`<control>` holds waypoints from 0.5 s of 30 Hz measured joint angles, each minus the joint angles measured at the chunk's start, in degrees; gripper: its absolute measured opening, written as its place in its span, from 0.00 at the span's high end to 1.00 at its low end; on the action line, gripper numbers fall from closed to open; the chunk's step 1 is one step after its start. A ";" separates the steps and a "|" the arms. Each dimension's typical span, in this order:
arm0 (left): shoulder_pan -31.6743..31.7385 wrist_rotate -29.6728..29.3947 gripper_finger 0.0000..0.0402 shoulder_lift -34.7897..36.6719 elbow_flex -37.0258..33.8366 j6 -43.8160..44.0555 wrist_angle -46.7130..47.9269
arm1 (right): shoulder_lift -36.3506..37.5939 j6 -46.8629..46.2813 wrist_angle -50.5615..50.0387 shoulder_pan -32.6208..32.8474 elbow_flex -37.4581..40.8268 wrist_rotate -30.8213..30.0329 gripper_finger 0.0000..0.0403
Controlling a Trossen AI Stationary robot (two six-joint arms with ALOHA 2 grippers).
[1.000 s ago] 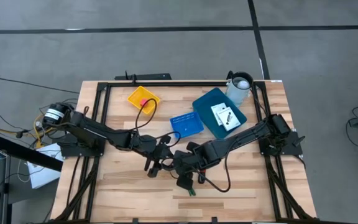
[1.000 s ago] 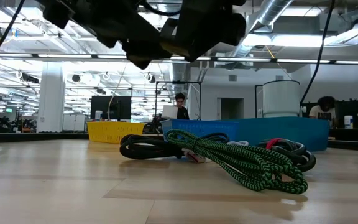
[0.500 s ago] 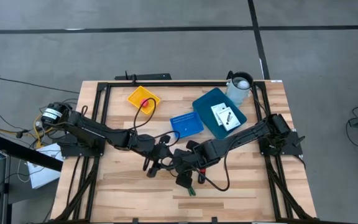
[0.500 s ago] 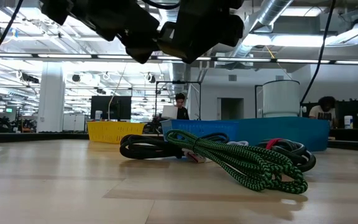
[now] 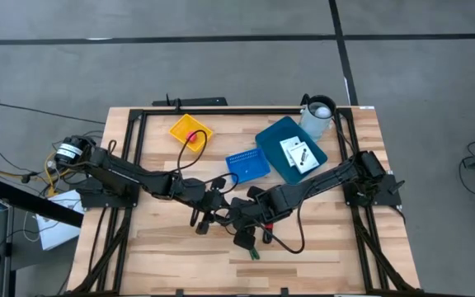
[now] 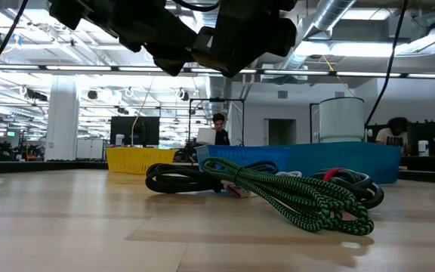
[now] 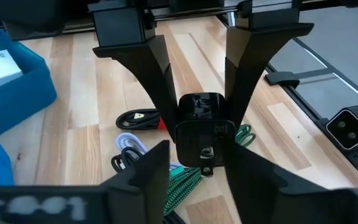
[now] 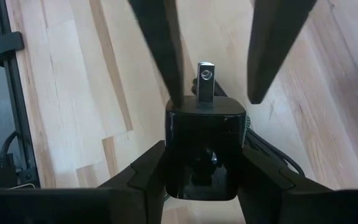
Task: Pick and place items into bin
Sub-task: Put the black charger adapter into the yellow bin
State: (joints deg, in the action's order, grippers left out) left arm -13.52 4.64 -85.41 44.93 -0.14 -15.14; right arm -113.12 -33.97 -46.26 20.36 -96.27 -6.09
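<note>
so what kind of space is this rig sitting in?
Looks like an open-plan robotics lab or workshop: exposed ceiling ducts, rows of workbenches with monitors, and people seated at stations behind the wooden table.

Three bins point(image 5: 290, 148), two cards point(image 5: 297, 153), one cup point(image 5: 317, 115)

- The table point(image 5: 320, 247) was pale wood planks, smooth with a soft sheen.
- The cord point(image 6: 293, 198) looked braided cloth, black and green, rough.
- The blue bin point(image 5: 272, 140) and yellow basket point(image 5: 180, 126) seemed matt plastic.
- The black block point(image 8: 205, 146) looked smooth plastic with a shiny metal tip.
</note>
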 joint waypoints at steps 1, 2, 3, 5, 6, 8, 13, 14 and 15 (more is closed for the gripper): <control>0.00 0.00 0.69 0.00 0.00 -0.11 0.00 | 0.00 0.01 0.01 0.00 0.00 0.01 0.65; 0.00 -0.01 0.72 0.00 0.00 -0.20 0.00 | 0.00 0.01 0.02 0.00 0.00 0.02 0.65; 0.00 -0.03 0.76 0.00 0.00 -0.52 0.00 | 0.00 0.01 0.02 0.00 0.00 0.02 0.65; 0.00 0.01 0.83 0.00 0.00 -1.36 0.00 | 0.00 -0.01 0.00 0.00 0.00 0.00 0.63; 0.00 0.05 0.86 0.00 0.00 -1.76 0.02 | 0.00 -0.02 -0.02 -0.01 0.00 0.00 0.62; -0.02 0.20 0.94 0.00 0.00 -2.23 0.00 | 0.00 -0.03 -0.11 -0.02 0.00 -0.02 0.60; -0.01 0.24 0.96 0.00 -0.02 -2.17 0.02 | 0.00 -0.01 -0.17 0.00 0.02 -0.13 0.63; -0.02 0.23 0.95 0.00 -0.02 -2.17 0.02 | 0.00 -0.01 -0.15 0.00 0.02 -0.11 0.64; -0.02 0.22 0.95 0.00 -0.02 -2.17 0.02 | 0.00 0.00 -0.15 0.00 0.02 -0.09 0.65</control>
State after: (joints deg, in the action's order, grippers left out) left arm -13.53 4.86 -85.41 44.91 -2.31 -15.11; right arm -113.12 -33.97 -46.41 20.36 -96.25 -6.17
